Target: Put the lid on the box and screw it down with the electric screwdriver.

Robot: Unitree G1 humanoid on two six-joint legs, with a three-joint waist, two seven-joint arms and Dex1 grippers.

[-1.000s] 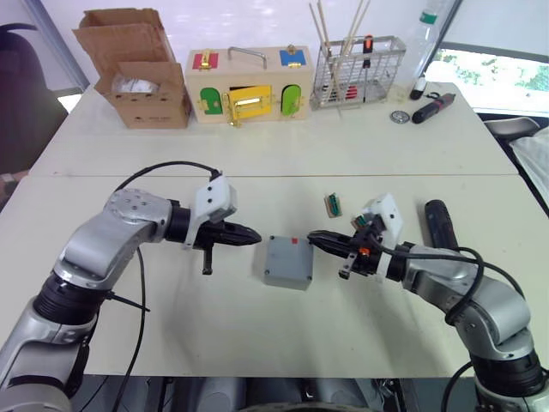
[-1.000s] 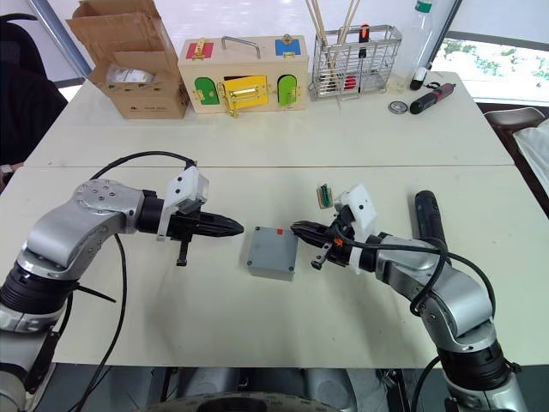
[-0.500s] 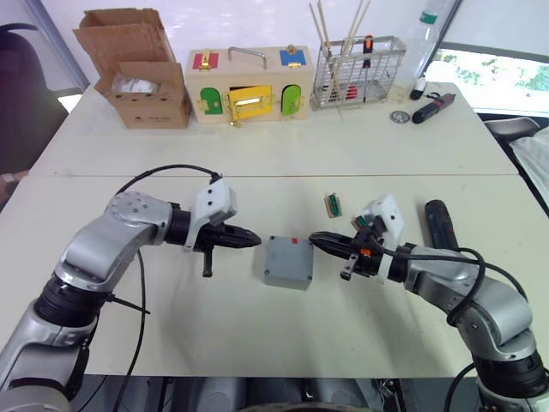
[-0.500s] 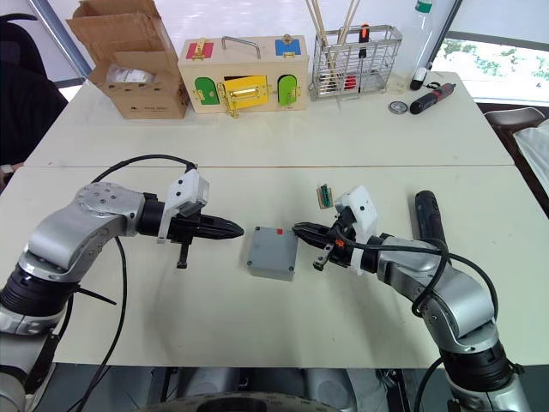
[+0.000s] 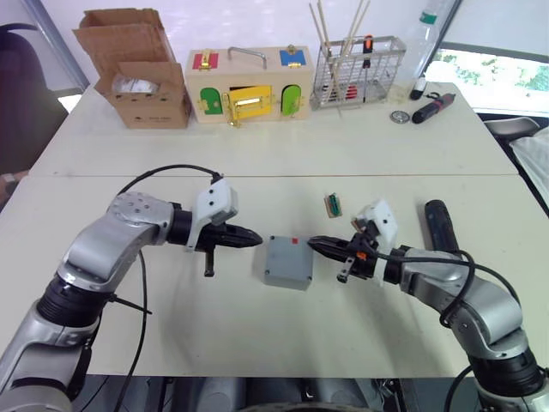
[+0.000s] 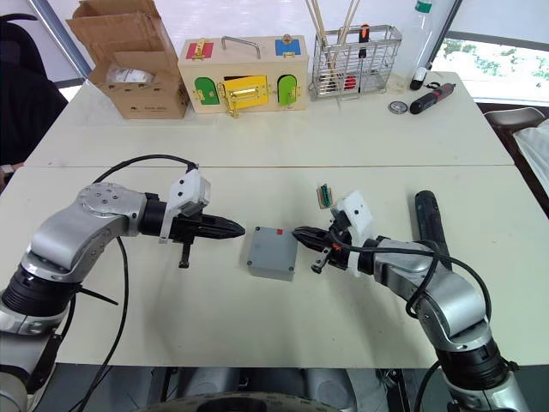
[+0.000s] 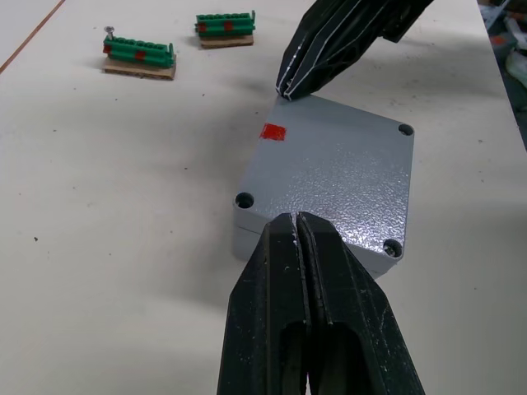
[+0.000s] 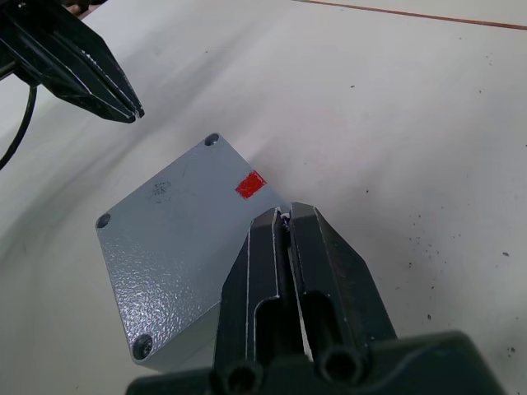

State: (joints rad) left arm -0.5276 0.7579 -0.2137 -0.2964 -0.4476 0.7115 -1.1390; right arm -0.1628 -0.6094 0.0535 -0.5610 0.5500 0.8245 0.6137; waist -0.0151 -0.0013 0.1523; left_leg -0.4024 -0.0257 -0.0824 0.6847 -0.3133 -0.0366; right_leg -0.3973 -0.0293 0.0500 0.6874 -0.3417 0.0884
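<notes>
At far left on the tabletop [image 5: 283,154] we see a brown cardboard box [image 5: 137,73] with a small printed mark on its front that we cannot read. Next to it stands a wooden box [image 5: 249,83] with coloured doors. Nearer us, our left gripper [image 5: 257,239] has its fingers pressed together, holding nothing, the tips just short of the box's left edge. The box [image 5: 287,262] lies flat in the middle between both grippers, the lid [image 7: 342,177] seated on top with open screw holes at the corners and a plain red tab near one edge, no writing on it. Our right gripper [image 5: 312,243] is likewise pinched closed and empty, its tips at the box's right corner. Beyond it lies a green connector block [image 5: 333,205]. The electric screwdriver [image 5: 439,225] lies on the tabletop at right, well apart from the box; any lettering is unreadable.
</notes>
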